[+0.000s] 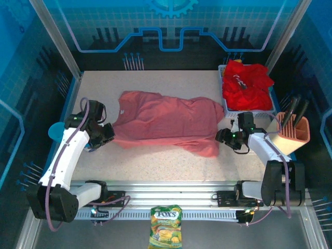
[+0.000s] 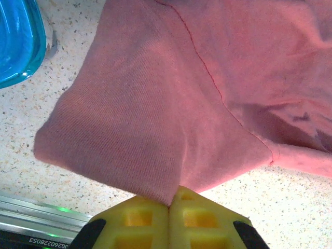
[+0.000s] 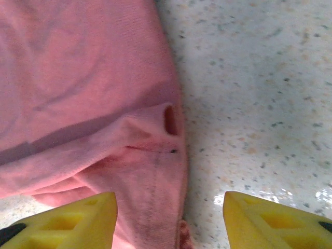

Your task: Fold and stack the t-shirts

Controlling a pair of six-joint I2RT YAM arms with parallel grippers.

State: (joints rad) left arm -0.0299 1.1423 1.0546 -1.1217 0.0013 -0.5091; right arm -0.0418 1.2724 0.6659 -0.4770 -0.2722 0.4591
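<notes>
Left hand [image 2: 169,201] pinches salmon-pink t-shirt [image 1: 166,119] lying left-to-right, collar pointing left.

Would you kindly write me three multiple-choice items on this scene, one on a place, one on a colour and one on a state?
1. Where does the pink t-shirt lie?
A. Hung on the back wall.
B. Spread across the middle of the table.
C. Draped over the right arm.

2. What colour are the t-shirts in the basket?
A. Red.
B. Green.
C. Yellow.

3. What state is the left gripper in?
A. Wide open.
B. Shut on the pink t-shirt.
C. Shut on empty air.

Answers:
1 B: the top view shows it laid out flat on the tabletop.
2 A: the heap in the basket is bright red.
3 B: the left wrist view shows its fingers pressed together with a fold of pink cloth pinched between them.
</notes>
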